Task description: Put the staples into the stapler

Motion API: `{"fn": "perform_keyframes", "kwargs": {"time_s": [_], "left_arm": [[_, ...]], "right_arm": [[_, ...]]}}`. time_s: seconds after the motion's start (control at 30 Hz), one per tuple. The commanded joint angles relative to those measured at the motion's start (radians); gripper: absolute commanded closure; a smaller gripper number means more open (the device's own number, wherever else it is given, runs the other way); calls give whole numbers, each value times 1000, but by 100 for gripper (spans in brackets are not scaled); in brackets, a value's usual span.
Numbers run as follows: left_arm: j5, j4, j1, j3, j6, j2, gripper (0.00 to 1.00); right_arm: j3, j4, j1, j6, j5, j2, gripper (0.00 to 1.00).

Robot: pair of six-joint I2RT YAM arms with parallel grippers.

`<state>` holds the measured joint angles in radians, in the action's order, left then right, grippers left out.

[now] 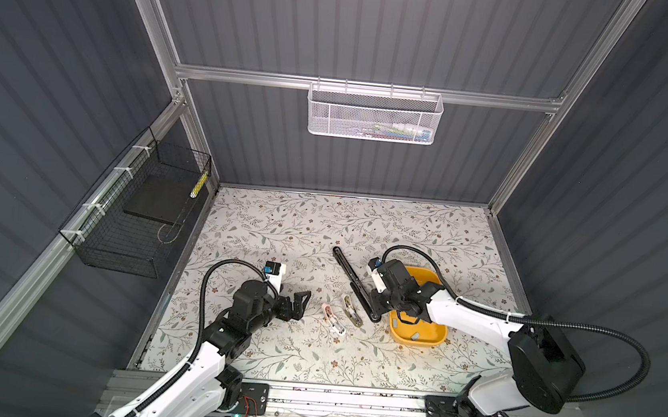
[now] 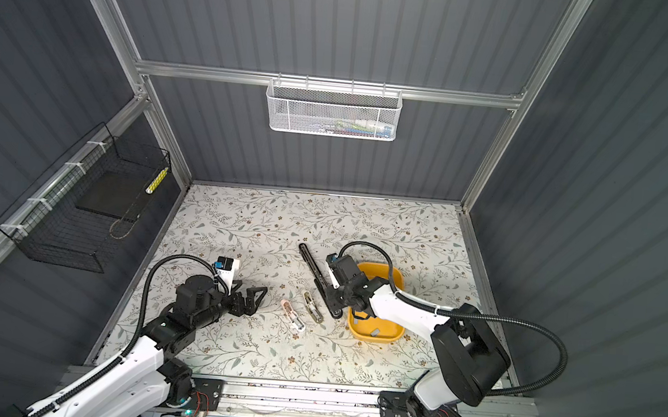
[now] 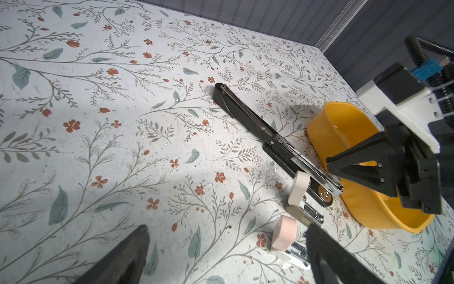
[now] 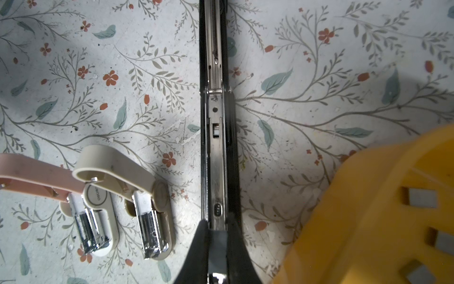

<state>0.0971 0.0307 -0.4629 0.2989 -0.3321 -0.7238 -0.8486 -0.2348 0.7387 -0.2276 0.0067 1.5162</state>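
open pink stapler (image 1: 334,320) and beige stapler (image 1: 352,310) lie beside the black stapler (image 1: 345,267); staples (image 4: 422,198) in a yellow bowl (image 4: 356,196). right end effector (image 4: 215,230) pinched together over the black stapler; left end effector (image 1: 303,306) spread wide, empty.

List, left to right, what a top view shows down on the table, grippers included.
left gripper → pink stapler → beige stapler → right gripper → yellow tray. The long black stapler slants across the small staplers' span, so it is left out.
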Motion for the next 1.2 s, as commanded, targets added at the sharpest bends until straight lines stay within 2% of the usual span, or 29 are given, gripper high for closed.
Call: {"fn": "perform_keyframes", "kwargs": {"time_s": [0.0, 0.5, 1.17], "left_arm": [[-11, -6, 0, -3, 10, 8, 0], [-13, -8, 0, -4, 10, 13, 0], [-16, -6, 0, -3, 10, 7, 0]], "right_arm": [[-12, -19, 4, -6, 7, 27, 98], [-23, -27, 4, -9, 0, 55, 98], [4, -38, 24, -7, 17, 20, 99]]}}
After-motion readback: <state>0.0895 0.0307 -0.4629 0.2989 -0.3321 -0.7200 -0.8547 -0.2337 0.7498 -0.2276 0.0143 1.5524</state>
